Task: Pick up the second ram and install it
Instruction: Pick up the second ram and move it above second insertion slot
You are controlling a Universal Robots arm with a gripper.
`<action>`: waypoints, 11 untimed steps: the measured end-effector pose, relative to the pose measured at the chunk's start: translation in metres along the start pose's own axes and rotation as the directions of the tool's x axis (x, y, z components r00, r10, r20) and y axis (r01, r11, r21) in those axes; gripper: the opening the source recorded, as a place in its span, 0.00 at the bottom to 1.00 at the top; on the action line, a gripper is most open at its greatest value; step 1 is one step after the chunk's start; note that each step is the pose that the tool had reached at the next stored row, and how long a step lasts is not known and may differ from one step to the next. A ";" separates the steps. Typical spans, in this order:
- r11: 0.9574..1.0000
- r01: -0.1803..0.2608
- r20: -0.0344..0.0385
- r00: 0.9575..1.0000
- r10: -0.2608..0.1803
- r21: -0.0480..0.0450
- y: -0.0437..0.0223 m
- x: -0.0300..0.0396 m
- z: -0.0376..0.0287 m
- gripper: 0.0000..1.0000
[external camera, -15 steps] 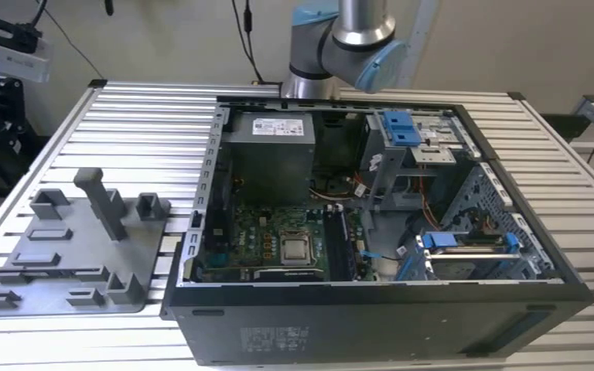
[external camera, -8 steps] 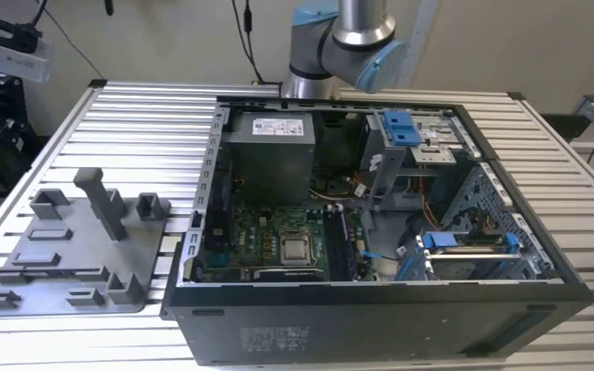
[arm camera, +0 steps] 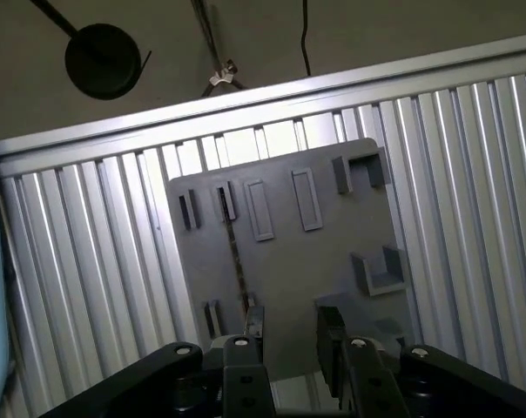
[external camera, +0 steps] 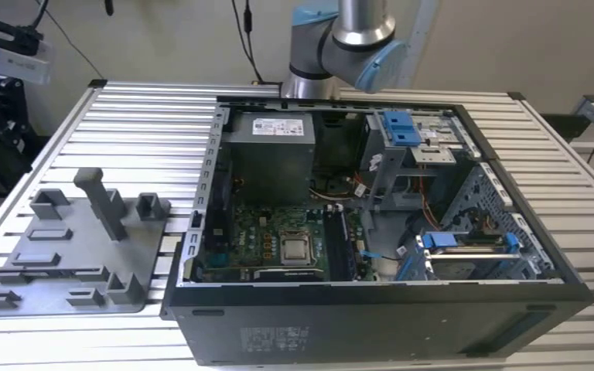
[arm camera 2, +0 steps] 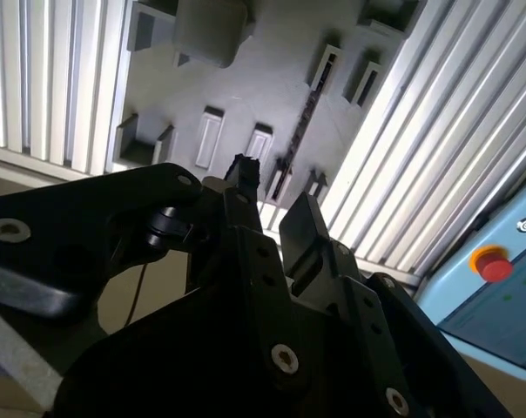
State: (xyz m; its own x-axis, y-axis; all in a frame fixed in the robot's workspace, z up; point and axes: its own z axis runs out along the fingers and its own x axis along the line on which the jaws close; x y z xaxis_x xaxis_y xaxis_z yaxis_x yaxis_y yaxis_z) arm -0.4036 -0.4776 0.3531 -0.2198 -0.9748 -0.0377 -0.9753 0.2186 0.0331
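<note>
Gripper (arm camera: 291,324) hangs over the grey tray (arm camera: 333,261). Fingers apart, nothing between them. Second ram (arm camera: 237,261) stands on edge in the tray's slots as a thin dark strip, near the fingers but untouched. Open computer case (external camera: 380,325) sits beside the tray on the slatted surface (external camera: 142,124). Judgement: early stage, with the ram not yet grasped and the lift, carry and seating all left.

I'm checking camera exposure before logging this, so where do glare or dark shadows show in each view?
Second wrist view: the table slats glare white, the gripper is nearly black. First wrist view: a bright band across the slats beside the grey tray. Exterior view: the slats at left glare white, the gripper and parts of the case interior are in dark shadow.
</note>
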 end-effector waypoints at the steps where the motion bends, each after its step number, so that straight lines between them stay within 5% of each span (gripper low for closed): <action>1: 1.000 0.000 0.000 1.000 0.000 0.000 0.0000 0.0000 0.0007 0.38; 11: 1.000 0.000 -0.002 1.000 0.000 0.000 -0.0002 0.0003 0.0067 0.38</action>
State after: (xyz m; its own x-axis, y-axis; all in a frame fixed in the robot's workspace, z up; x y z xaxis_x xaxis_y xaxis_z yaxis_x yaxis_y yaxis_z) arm -0.4037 -0.4776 0.3464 -0.2199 -0.9749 -0.0359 -0.9752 0.2187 0.0327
